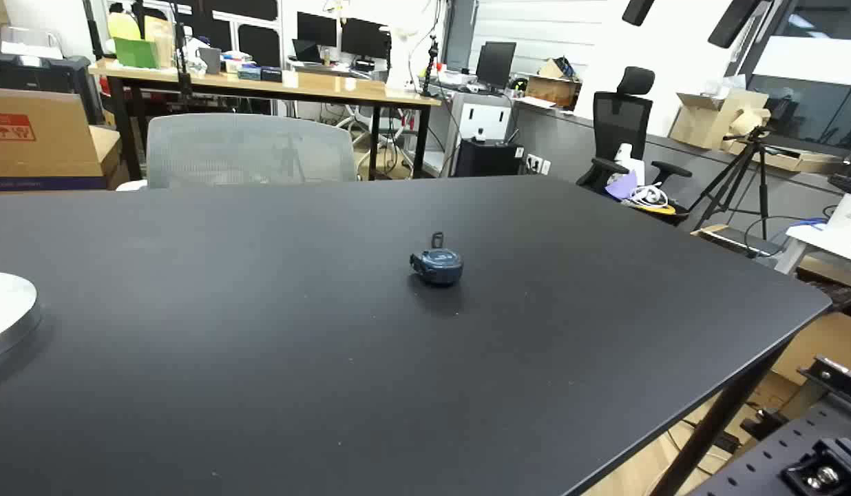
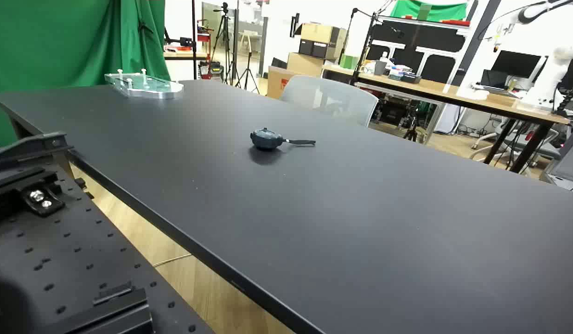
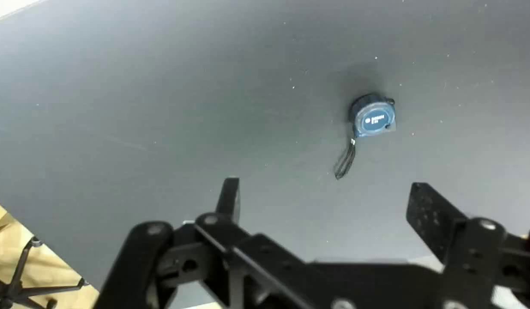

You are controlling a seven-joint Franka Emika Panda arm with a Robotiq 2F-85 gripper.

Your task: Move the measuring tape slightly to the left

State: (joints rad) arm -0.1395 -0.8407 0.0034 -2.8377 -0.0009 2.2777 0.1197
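Tape (image 3: 374,116): resting flat on the bench (image 3: 162,107), touching neither of the jaws. In the wrist view it lies at 1 o'clock from the midpoint of the jaws, nearer the jaw at 3 o'clock than the one at 9 o'clock.

Jaws: spread wide, nothing held. Closing line: 9 to 3 o'clock.

Strap (image 3: 345,159): extends from the tape toward 7 o'clock, free end pointing at the gap. The long axis of tape plus strap thus runs 1 to 7 o'clock, steeply across the closing line.

Height of the jaws above the bench: well clear of it; both exterior views leave them out of frame.

Next move (judged): advance toward 1 o'clock until the tape is centred in the gap, lower, close, then shift left. The spread appears ample. Caution: closing short may pinch only the strap.
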